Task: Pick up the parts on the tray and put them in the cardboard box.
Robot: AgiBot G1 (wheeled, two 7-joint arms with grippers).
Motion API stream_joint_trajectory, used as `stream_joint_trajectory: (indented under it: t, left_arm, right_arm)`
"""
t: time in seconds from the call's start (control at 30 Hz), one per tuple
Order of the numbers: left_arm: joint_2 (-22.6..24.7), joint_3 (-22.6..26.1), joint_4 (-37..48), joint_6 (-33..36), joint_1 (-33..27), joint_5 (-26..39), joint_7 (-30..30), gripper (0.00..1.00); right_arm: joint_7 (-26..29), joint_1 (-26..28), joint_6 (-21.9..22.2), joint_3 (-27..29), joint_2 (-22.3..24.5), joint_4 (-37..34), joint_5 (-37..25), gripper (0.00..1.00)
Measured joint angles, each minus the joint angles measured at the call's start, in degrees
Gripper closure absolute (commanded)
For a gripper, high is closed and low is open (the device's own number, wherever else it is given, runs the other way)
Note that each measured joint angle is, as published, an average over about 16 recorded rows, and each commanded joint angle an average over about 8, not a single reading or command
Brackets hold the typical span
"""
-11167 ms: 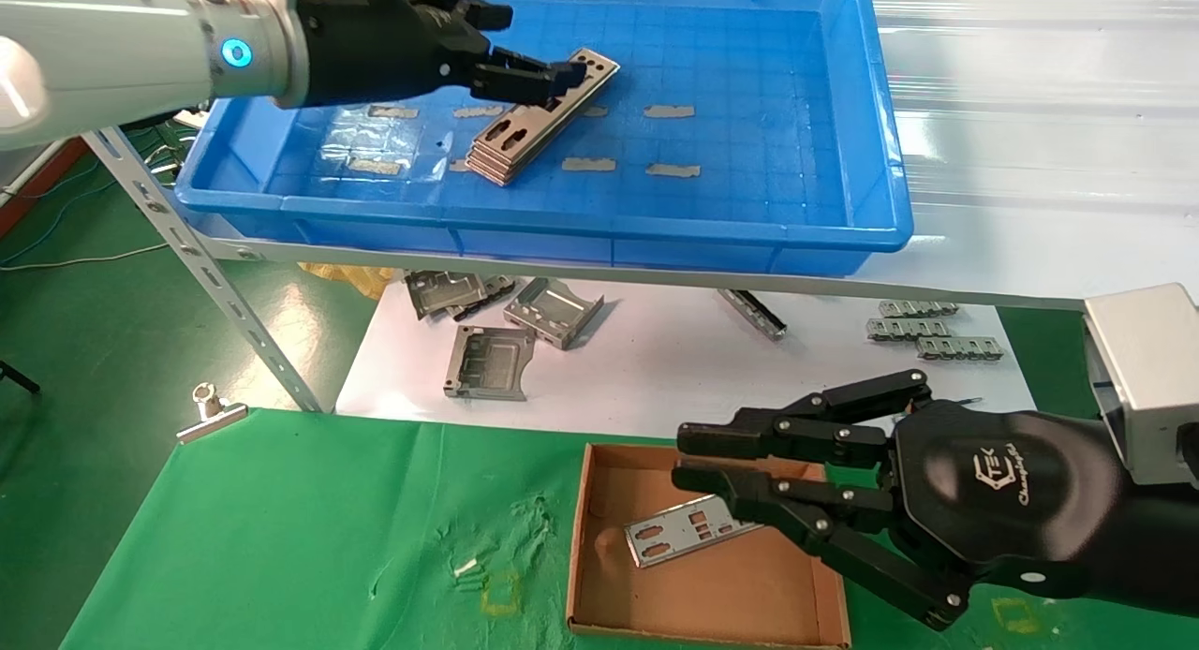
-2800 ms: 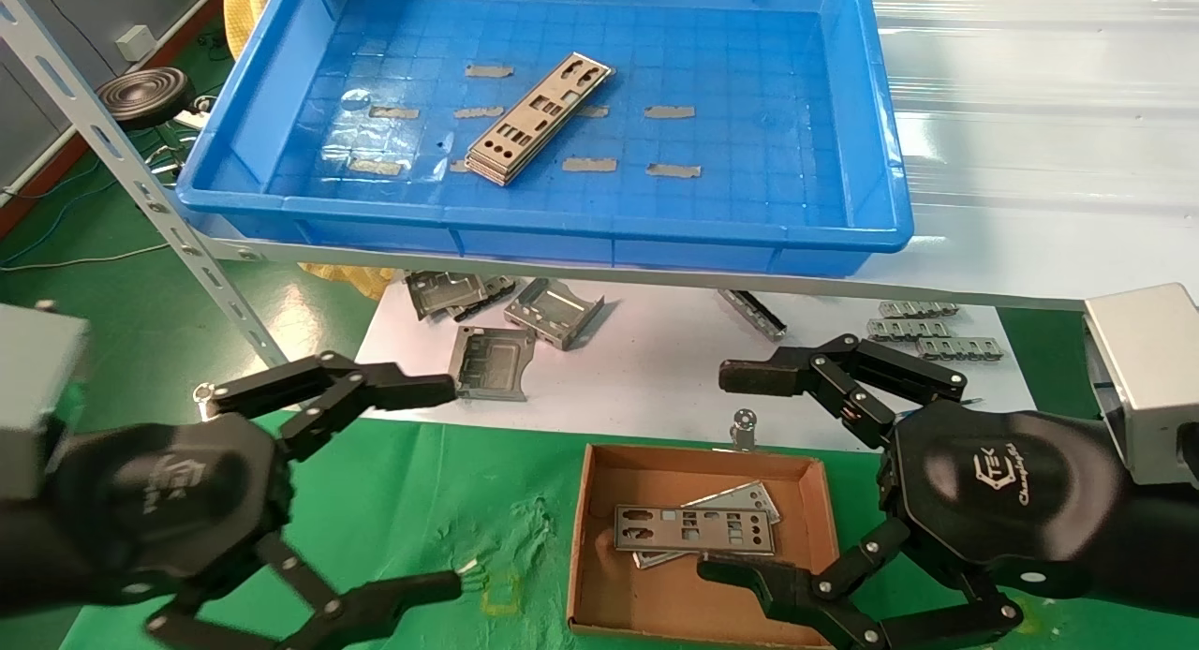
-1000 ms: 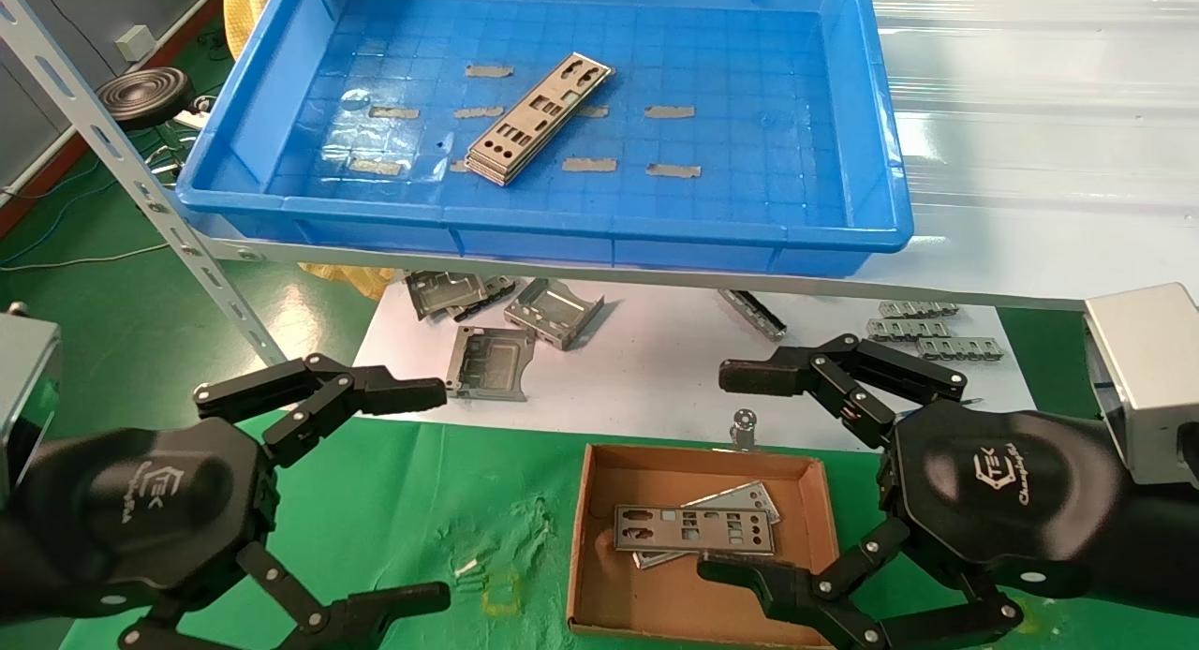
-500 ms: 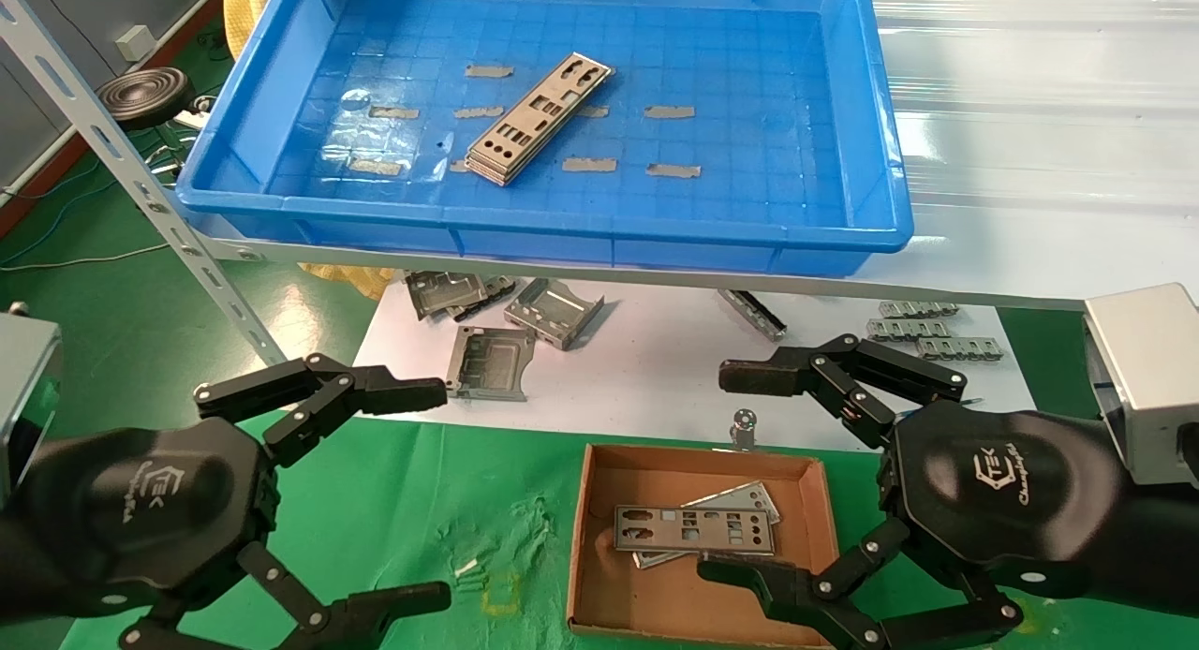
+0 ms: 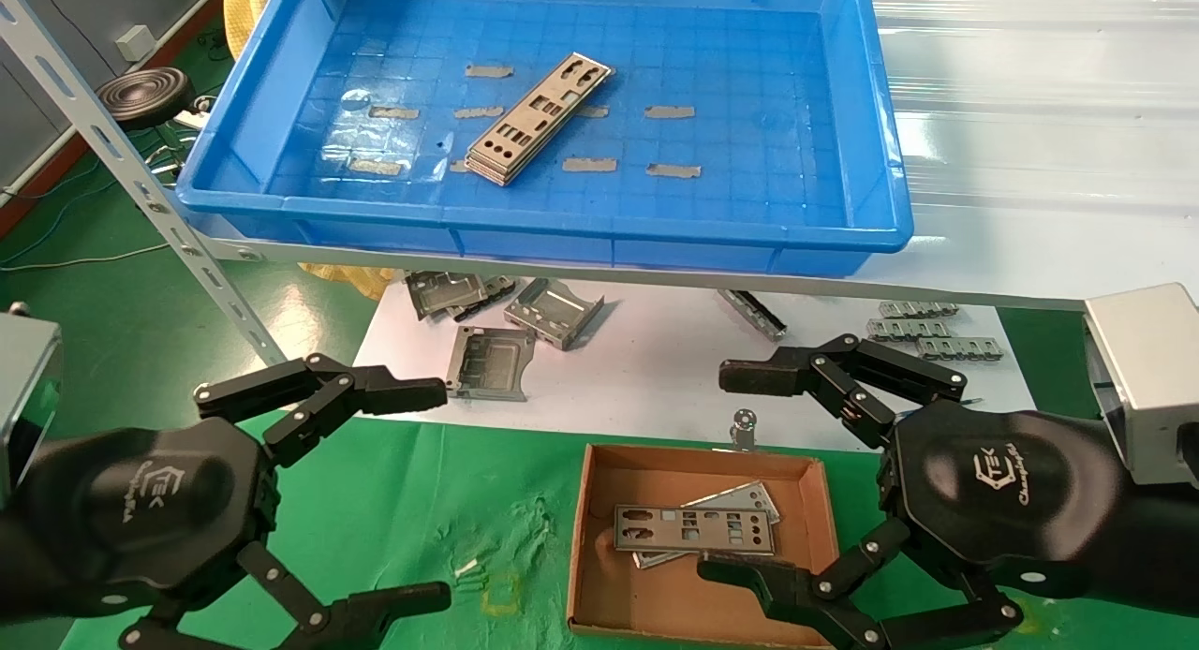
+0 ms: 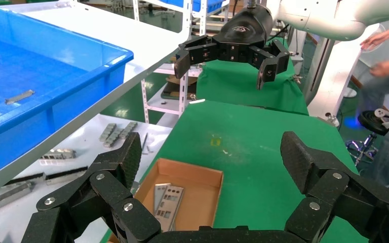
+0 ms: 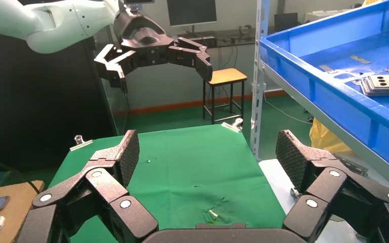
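Both grippers hanging wide open and empty over the green mat, with plates lying in the cardboard box and in the tray.

The left gripper (image 5: pixel 431 491) is hovering with its fingers spread, nothing between them, the cardboard box (image 5: pixel 583 500) lying just beyond its fingertips toward the right gripper (image 5: pixel 735 472). The right gripper is spreading its fingers across the box's far right corner, one fingertip (image 5: pixel 726 569) sitting just beside the two crossed plates in the box (image 5: pixel 693 528) without gripping them. Well beyond both sets of fingers, the stack of plates (image 5: pixel 539 118) is resting slantwise on the floor of the blue tray (image 5: pixel 871 144). Folded metal brackets (image 5: pixel 553 311) are lying on the white sheet (image 5: pixel 656 369) below the tray.
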Motion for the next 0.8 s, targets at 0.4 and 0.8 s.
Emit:
stream_joint_trajectory:
  t: [0.4,0.8]
  left_arm:
    - [0.0,0.0,0.0,0.0,0.0,0.0,0.0,0.0]
    - [0.0,0.0,0.0,0.0,0.0,0.0,0.0,0.0]
  right_arm:
    - [0.0,0.0,0.0,0.0,0.0,0.0,0.0,0.0]
    - [0.0,0.0,0.0,0.0,0.0,0.0,0.0,0.0]
